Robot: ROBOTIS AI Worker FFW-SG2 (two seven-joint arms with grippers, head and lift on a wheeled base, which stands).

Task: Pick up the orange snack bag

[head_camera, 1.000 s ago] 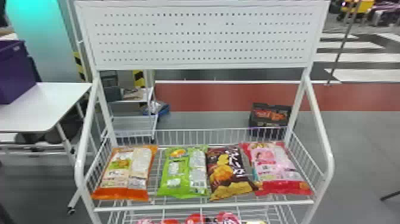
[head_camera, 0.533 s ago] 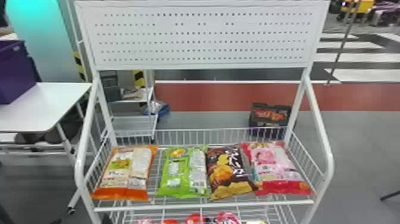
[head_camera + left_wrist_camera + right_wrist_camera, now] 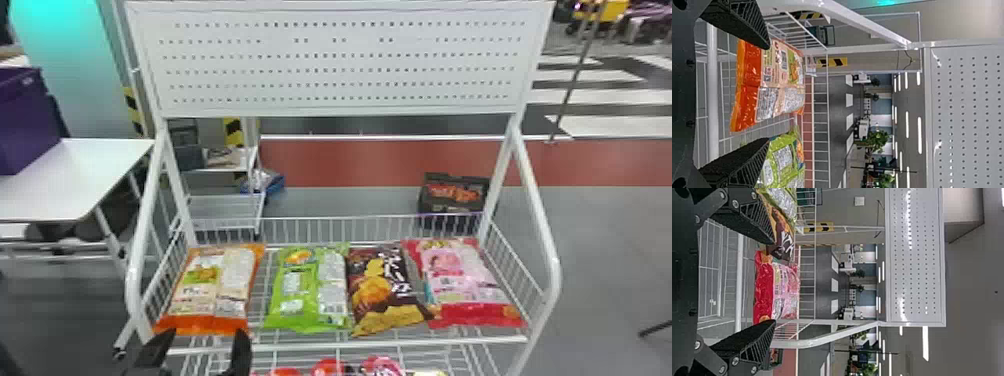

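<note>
Display rack in white metal fills most of the head view, its pegboard panel standing above and behind an open wire basket. Off to the left is a white table, with a purple bin on top. Behind the rack, over to the right, a black box rests on the floor.

Four bags lie side by side in the basket. The orange snack bag is the leftmost, near the left wire side, its solid orange end toward the front rail. Bare wire shows between it and the green bag. The brown bag comes next, then the red and pink bag at the right, touching the brown one.

The left gripper rises from the bottom edge of the head view, just in front of the orange bag's near end. Its jaws are wide apart and hold nothing; whether either touches the bag I cannot tell. The right gripper, in its own wrist view, faces the red and pink bag, its jaws also spread wide and empty.

Smallest are a few red packages on the tier below, partly cut off by the view's bottom edge.
</note>
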